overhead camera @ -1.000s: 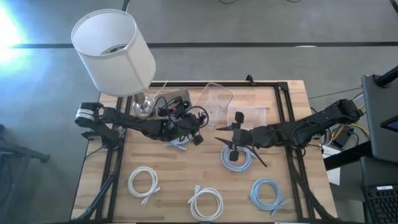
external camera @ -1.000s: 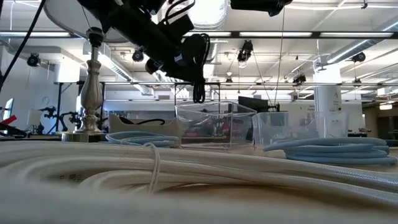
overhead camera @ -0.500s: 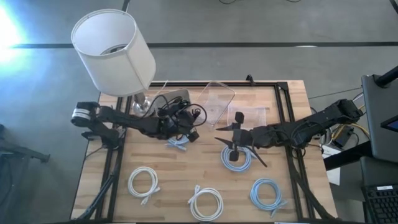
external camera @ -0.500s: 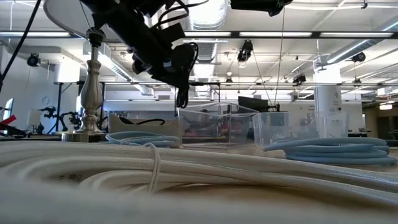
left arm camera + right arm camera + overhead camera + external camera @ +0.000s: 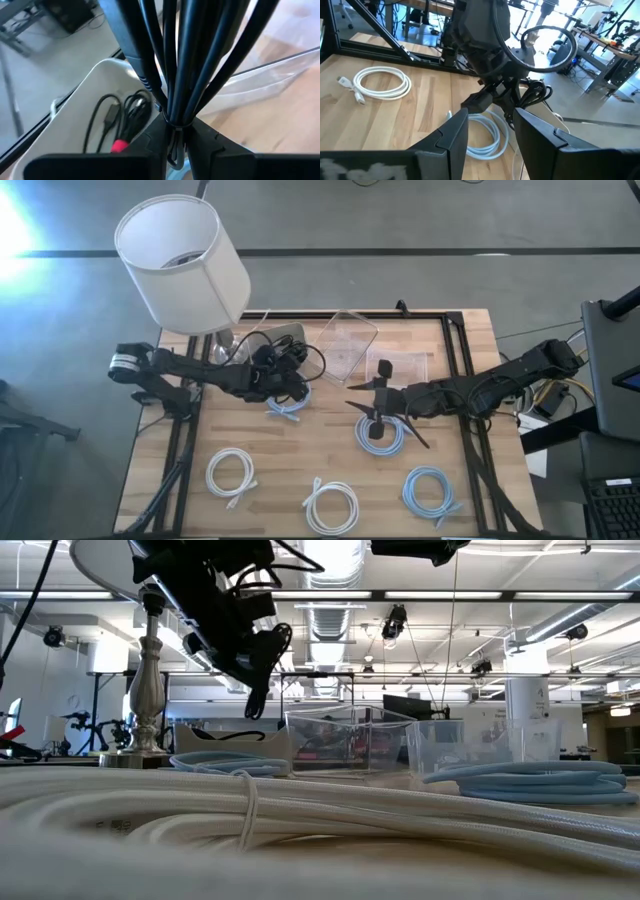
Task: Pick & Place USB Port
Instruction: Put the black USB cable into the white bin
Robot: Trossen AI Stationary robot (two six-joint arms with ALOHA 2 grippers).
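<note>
A black USB cable [image 5: 303, 361], coiled into a tied bundle [image 5: 190, 60], is in the air at the table's far left, with my left gripper [image 5: 288, 383] shut on it. Beyond the fingers lies a white tray [image 5: 85, 100] holding more black cable and a red piece; it sits by the lamp base [image 5: 228, 350]. In the low view a loop of the cable [image 5: 262, 680] droops below the left gripper [image 5: 240, 645]. My right gripper [image 5: 372, 402] waits open at mid-table above a light-blue coil [image 5: 380, 435], nothing between its fingers [image 5: 460, 132]. My left gripper pinches the black bundle between its two fingers where a tie gathers the strands [image 5: 175, 125]. The fingers slant down from the table's left side. The cable is lifted clear of the table, its loops fanning out beyond the fingertips and one loop sagging below.
A lamp with a white shade [image 5: 185, 260] stands at the far left corner. Two clear boxes [image 5: 347, 340] [image 5: 405, 367] sit at the far middle. A small blue coil [image 5: 287, 408] lies under the left gripper. White coils [image 5: 230, 475] [image 5: 332, 505] and a blue one [image 5: 430, 490] lie along the near side.
My left gripper has carried the black cable toward the table's left edge, closer to the white tray and the lamp, and has tipped its fingers further down. The cable stays lifted and in the same hold. My right arm has kept still.
</note>
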